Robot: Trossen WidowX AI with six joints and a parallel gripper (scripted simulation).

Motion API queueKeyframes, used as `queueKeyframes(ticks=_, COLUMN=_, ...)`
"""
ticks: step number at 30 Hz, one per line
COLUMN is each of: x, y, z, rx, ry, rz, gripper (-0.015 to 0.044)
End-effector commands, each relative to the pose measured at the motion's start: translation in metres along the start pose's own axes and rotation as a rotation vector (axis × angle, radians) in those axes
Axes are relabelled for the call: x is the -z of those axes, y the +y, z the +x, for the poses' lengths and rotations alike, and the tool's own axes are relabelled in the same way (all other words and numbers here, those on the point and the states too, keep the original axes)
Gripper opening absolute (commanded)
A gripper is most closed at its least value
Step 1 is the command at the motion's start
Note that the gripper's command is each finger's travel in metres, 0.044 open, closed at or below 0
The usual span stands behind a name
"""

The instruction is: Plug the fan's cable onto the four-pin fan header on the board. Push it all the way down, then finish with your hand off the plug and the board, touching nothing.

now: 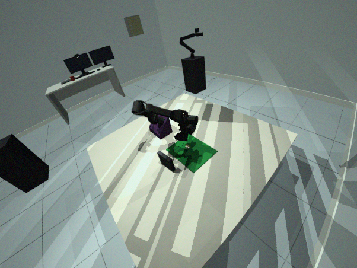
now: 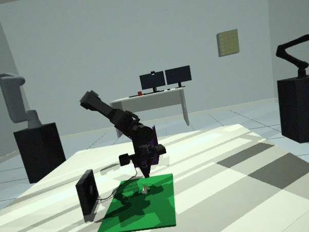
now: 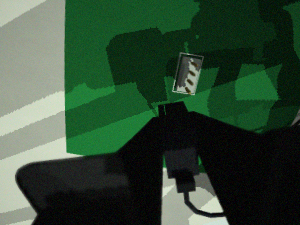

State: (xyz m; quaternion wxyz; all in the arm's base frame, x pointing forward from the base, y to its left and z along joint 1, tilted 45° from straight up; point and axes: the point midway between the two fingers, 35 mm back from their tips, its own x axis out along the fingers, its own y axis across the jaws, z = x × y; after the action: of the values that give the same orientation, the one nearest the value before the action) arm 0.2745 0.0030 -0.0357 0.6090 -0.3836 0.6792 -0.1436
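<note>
The counter, striped with light and shadow, fills the middle and bottom of the top view; its near end runs out of the frame at the bottom. Next in size is the arm, dark against dark, so its joints are hard to tell apart. It slants down from upper left to the center of the exterior view. The board lies flat and green at the bottom of the exterior view, its lower left corner cut off there; shadows blot much of it. Behind the arm, a purple block is partly hidden. The fan stands on edge at the lower left of the exterior view, beside the board.

The fingers are narrow, closed on the plug, above the board. In the wrist view the plug sits between them, low of center, its upper part merging with their black tips. The cable leaves its lower end and passes out of sight behind the right finger. The header, white with four pins, shows uncovered just above the fingertips in the wrist view, apart from the plug.
</note>
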Motion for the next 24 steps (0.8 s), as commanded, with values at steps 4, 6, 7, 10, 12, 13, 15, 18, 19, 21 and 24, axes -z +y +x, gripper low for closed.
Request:
queueKeyframes(ticks=4, x=-0.005, y=-0.007, z=-0.003, rx=-0.004, ry=0.012, rz=0.112, gripper=0.0000)
queueKeyframes(ticks=6, x=-0.009, y=-0.012, z=-0.003, rx=-0.003, ry=0.012, rz=0.178, gripper=0.0000)
queueKeyframes(ticks=7, x=-0.011, y=-0.014, z=-0.003, rx=-0.003, ry=0.012, rz=0.211, gripper=0.0000)
queueKeyframes(ticks=10, x=-0.016, y=-0.021, z=-0.002, rx=-0.002, ry=0.012, rz=0.302, gripper=0.0000)
queueKeyframes(ticks=12, x=-0.017, y=-0.023, z=-0.002, rx=-0.001, ry=0.012, rz=0.323, gripper=0.0000)
queueKeyframes(ticks=13, x=-0.017, y=-0.023, z=-0.001, rx=-0.001, ry=0.012, rz=0.323, gripper=0.0000)
queueKeyframes(ticks=15, x=-0.017, y=-0.023, z=-0.001, rx=-0.001, ry=0.012, rz=0.323, gripper=0.0000)
queueKeyframes(ticks=18, x=-0.017, y=-0.023, z=-0.001, rx=-0.001, ry=0.012, rz=0.323, gripper=0.0000)
queueKeyframes(ticks=19, x=-0.017, y=-0.023, z=-0.001, rx=-0.001, ry=0.012, rz=0.323, gripper=0.0000)
queueKeyframes(ticks=21, x=-0.017, y=-0.023, z=-0.001, rx=-0.001, ry=0.012, rz=0.323, gripper=0.0000)
queueKeyframes(ticks=24, x=-0.017, y=-0.023, z=-0.001, rx=-0.001, ry=0.012, rz=0.323, gripper=0.0000)
